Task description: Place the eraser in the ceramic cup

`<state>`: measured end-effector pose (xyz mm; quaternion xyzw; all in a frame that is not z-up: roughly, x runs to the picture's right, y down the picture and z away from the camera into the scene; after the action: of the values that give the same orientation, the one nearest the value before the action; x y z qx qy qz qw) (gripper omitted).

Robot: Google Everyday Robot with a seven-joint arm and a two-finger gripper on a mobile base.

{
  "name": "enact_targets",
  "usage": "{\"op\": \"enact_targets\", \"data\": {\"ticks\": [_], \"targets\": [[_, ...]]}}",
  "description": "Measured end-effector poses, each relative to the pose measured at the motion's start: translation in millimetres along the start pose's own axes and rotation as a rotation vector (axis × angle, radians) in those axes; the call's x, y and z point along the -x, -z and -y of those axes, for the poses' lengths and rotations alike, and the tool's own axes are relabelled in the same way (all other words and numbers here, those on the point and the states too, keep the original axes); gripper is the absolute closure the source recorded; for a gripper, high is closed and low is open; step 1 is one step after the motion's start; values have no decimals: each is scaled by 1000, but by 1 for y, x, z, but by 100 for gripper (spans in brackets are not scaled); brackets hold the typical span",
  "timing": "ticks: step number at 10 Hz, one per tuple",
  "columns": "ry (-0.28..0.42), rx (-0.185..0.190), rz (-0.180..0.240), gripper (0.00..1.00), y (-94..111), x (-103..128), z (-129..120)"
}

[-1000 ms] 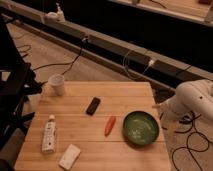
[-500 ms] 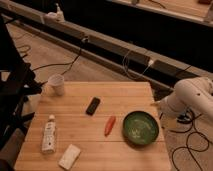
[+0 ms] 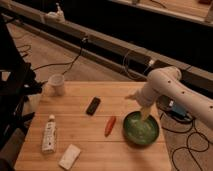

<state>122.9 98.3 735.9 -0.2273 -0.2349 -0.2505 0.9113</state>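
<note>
The black eraser [image 3: 93,106] lies flat near the middle of the wooden table [image 3: 95,155]. The white ceramic cup [image 3: 56,84] stands upright at the table's back left corner, well left of the eraser. My white arm [image 3: 165,87] reaches in from the right. Its gripper [image 3: 144,113] hangs over the back rim of the green bowl [image 3: 141,129], to the right of the eraser. It is open and holds nothing.
An orange carrot [image 3: 110,125] lies between the eraser and the bowl. A white tube [image 3: 49,133] and a white block [image 3: 69,156] sit at the front left. Cables trail on the floor behind and to the right of the table. Dark equipment stands at the left.
The arm has swung left from beyond the table's right edge, and the gripper now hangs over the green bowl. The objects on the table have not moved.
</note>
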Motion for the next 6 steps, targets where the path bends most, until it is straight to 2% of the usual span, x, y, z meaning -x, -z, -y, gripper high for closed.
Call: {"op": "enact_targets", "data": {"ticks": [1, 6], "targets": [[30, -4, 13, 20, -2, 12, 9], [30, -6, 9, 20, -1, 10, 9]]}}
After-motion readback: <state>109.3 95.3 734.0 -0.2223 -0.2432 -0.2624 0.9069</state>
